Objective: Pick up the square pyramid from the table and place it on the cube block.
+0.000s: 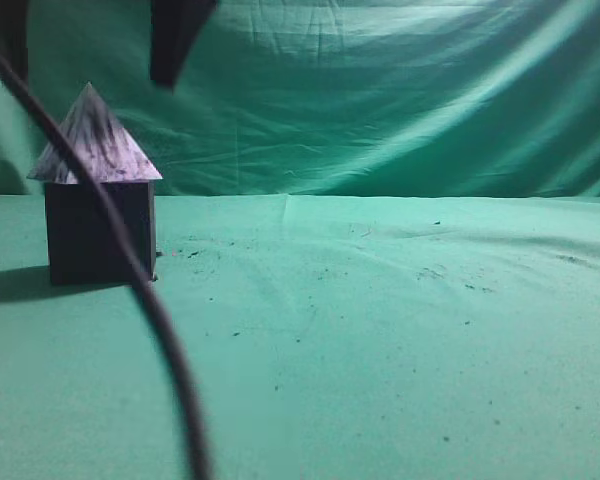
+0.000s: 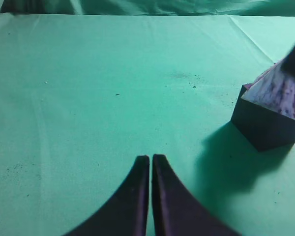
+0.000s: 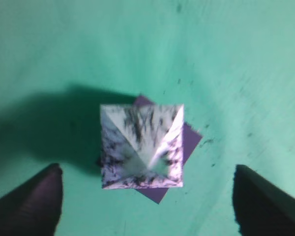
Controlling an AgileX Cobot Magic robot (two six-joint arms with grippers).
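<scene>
The square pyramid [image 1: 95,140], whitish-lilac with dark streaks, rests on top of the dark cube block [image 1: 85,235] at the left of the green table [image 1: 380,330]. From above, in the right wrist view, the pyramid [image 3: 140,145] sits turned relative to the cube [image 3: 191,140], whose corners stick out. My right gripper [image 3: 146,169] is open, its fingers wide apart on either side above the pyramid, touching nothing. My left gripper [image 2: 151,160] is shut and empty over bare cloth, left of the cube [image 2: 263,125] and pyramid [image 2: 278,93].
A dark cable [image 1: 140,280] arcs across the left foreground of the exterior view, in front of the cube. Green cloth also hangs as a backdrop [image 1: 400,90]. Small dark specks dot the cloth.
</scene>
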